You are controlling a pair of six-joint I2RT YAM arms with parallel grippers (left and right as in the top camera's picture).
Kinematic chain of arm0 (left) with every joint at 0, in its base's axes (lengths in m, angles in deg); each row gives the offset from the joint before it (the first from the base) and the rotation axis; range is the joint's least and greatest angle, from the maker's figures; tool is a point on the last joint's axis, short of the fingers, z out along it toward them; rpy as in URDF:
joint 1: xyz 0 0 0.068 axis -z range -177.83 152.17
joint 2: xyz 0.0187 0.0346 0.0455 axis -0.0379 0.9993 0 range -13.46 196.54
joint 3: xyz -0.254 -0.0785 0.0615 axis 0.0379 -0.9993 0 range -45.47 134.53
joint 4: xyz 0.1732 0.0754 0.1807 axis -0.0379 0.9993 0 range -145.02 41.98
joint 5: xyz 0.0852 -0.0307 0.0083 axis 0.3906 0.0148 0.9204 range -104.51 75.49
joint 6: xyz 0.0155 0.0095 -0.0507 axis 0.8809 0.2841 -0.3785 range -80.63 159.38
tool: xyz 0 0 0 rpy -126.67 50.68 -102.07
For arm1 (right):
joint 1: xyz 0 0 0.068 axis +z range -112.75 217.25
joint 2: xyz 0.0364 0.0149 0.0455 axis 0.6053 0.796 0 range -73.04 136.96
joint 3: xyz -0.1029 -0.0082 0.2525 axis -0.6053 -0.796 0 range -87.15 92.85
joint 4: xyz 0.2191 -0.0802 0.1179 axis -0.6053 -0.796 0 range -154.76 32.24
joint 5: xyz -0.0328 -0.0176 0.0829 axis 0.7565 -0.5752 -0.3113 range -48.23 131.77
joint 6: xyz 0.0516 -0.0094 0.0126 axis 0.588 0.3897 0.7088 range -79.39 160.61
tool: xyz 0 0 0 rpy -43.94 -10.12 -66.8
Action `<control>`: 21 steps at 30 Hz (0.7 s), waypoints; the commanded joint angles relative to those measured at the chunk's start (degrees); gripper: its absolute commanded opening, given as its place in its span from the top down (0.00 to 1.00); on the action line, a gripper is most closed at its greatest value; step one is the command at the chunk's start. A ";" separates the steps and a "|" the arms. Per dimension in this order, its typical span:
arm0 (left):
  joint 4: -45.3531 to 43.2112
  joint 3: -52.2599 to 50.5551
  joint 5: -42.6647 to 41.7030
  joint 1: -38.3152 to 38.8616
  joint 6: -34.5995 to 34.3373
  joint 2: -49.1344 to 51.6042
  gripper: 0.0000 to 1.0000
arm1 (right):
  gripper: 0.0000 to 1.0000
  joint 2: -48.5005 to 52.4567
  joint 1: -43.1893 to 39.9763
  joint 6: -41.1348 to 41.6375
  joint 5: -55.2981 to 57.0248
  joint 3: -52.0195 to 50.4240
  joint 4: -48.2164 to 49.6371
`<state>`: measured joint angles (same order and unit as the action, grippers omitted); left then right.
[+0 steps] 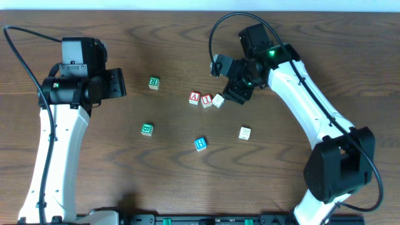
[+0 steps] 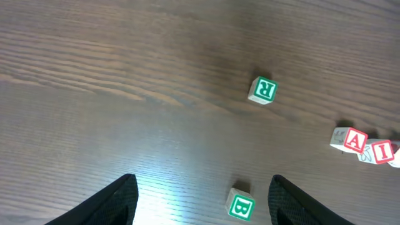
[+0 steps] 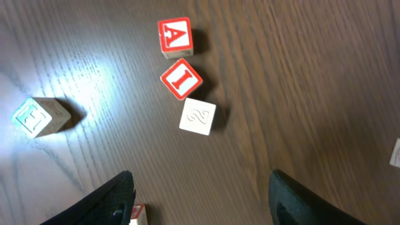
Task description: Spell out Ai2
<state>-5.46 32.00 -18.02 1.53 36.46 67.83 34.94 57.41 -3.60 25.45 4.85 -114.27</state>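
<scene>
Three blocks lie in a row mid-table: a red A block (image 1: 194, 98) (image 3: 174, 35) (image 2: 350, 139), a red I block (image 1: 206, 100) (image 3: 182, 79) (image 2: 377, 151) and a white 2 block (image 1: 218, 100) (image 3: 198, 117). The I and 2 blocks sit turned at an angle. My right gripper (image 1: 238, 92) (image 3: 200, 200) is open and empty, just right of the 2 block, above the table. My left gripper (image 1: 119, 84) (image 2: 203, 203) is open and empty at the left, away from the row.
A green R block (image 1: 154, 82) (image 2: 262, 90), a green B block (image 1: 147, 129) (image 2: 240, 206), a blue block (image 1: 200, 144) (image 3: 37, 116) and a white block (image 1: 245, 132) lie scattered. A red-edged block (image 3: 139, 214) shows by the right gripper's left finger.
</scene>
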 commanded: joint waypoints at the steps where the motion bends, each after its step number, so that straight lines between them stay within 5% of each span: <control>1: 0.83 -0.22 -1.05 -0.07 0.37 0.02 0.32 | 0.34 2.14 0.24 -1.68 -3.21 -0.09 0.59; 21: 2.91 -0.22 -1.05 -0.07 0.15 0.02 0.33 | 0.34 13.60 0.61 4.68 -1.07 -0.26 6.47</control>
<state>-2.73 32.00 -18.67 1.53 36.46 67.83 46.61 57.48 -0.58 24.73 4.72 -107.75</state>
